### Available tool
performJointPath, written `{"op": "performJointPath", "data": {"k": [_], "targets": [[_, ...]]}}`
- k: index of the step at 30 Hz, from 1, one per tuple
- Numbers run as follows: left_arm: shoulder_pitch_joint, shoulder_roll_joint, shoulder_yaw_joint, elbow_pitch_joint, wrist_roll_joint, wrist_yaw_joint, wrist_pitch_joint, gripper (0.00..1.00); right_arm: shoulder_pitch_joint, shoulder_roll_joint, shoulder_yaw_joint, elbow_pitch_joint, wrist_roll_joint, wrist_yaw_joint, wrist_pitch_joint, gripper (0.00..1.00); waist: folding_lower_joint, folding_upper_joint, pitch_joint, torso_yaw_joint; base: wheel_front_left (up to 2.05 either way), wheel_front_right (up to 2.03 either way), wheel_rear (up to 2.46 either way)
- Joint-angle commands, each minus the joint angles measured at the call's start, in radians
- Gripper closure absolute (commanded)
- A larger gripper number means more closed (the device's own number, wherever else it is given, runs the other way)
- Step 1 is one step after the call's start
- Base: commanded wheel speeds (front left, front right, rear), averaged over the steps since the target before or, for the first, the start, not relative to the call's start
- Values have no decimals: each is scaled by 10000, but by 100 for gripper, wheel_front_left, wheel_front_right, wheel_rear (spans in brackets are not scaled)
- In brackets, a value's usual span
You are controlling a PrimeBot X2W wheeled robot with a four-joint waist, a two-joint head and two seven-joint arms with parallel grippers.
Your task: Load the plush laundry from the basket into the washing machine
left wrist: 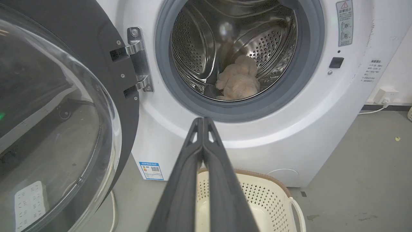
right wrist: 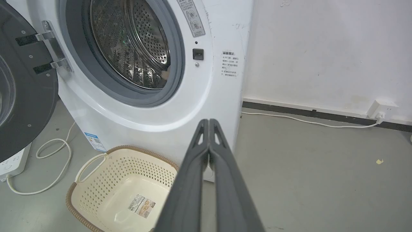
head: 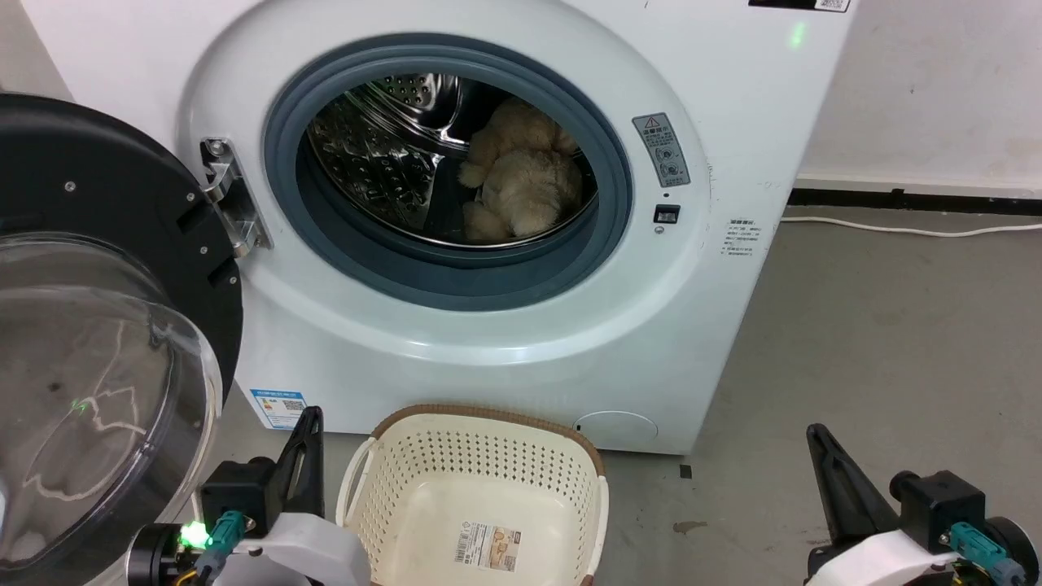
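Inspecting, we find the plush laundry (head: 521, 175) inside the washing machine (head: 488, 342), the basket (head: 488, 417) near it empty, left gripper (left wrist: 203, 120) and right gripper (right wrist: 208, 121) both pressed together on nothing; we judge the plush light, soft, best pinched by a limb.

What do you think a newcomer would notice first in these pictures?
The fluffy beige plush toy lies inside the steel drum of the washing machine. The black-rimmed clear door stands wide open at the left, and the cream basket in front holds no laundry.
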Motion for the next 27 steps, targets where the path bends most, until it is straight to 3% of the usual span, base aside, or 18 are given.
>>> {"op": "performJointPath", "data": {"k": [1,27], "targets": [[-39,-82,75,-66,158,-28,72,100,-208,-16,27,-70,-112,6,66,100,0,0,1,-3,0,0,0],[-50,-445,456,-162,884,-165,319,100,-474,-19,113,-239,-518,8,579,100,0,0,22,-60,0,0,0]]}}
